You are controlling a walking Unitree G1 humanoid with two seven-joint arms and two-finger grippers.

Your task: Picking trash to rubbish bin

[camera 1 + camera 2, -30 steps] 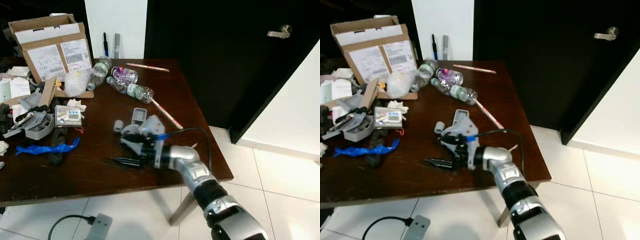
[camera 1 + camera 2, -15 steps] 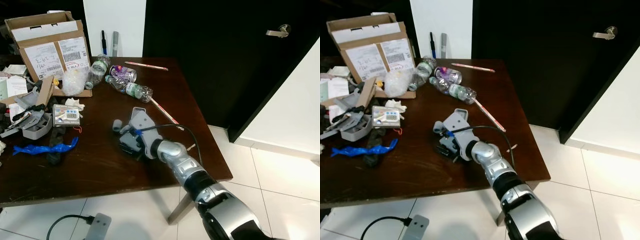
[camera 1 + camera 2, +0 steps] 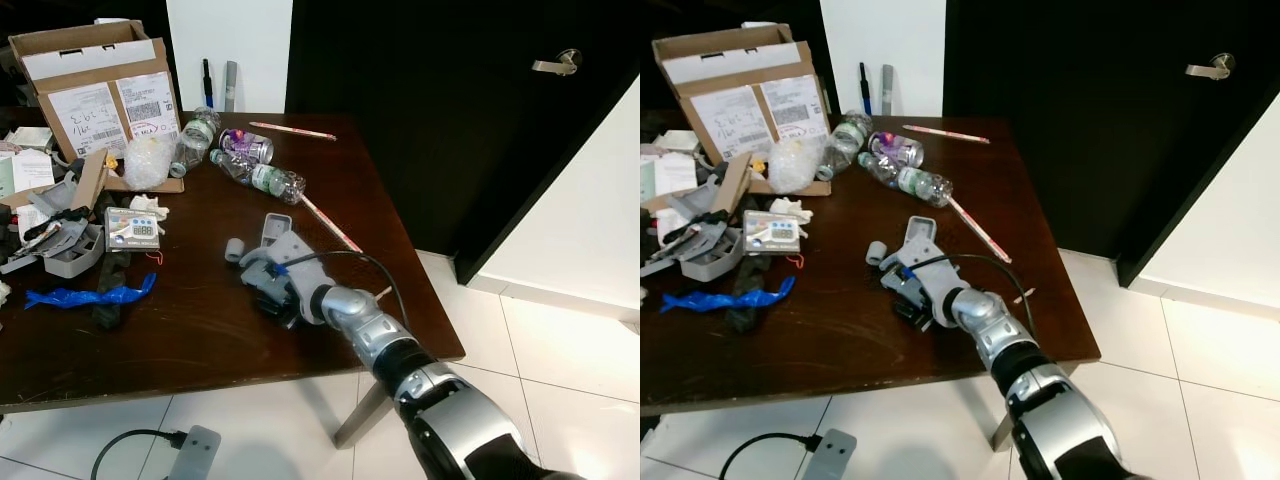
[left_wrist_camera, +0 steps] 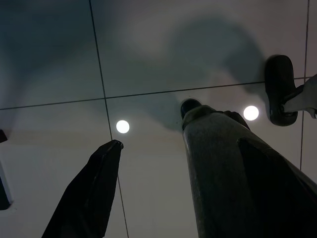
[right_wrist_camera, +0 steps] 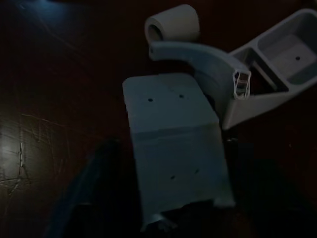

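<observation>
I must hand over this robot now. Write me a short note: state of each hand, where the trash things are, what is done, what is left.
Right hand: reached over the wooden table, at the grey plastic parts; I cannot tell whether its fingers are open or shut.
Left hand: hangs idle above the tiled floor, fingers open, holding nothing.
Trash: grey plastic parts mid-table; two plastic bottles and a drink can near the far edge; blue wrapper to the left; cardboard box at the far left corner.
Done: nothing lifted yet.
Left: grasp the grey parts, carry them to the bin, then the other trash.
</observation>
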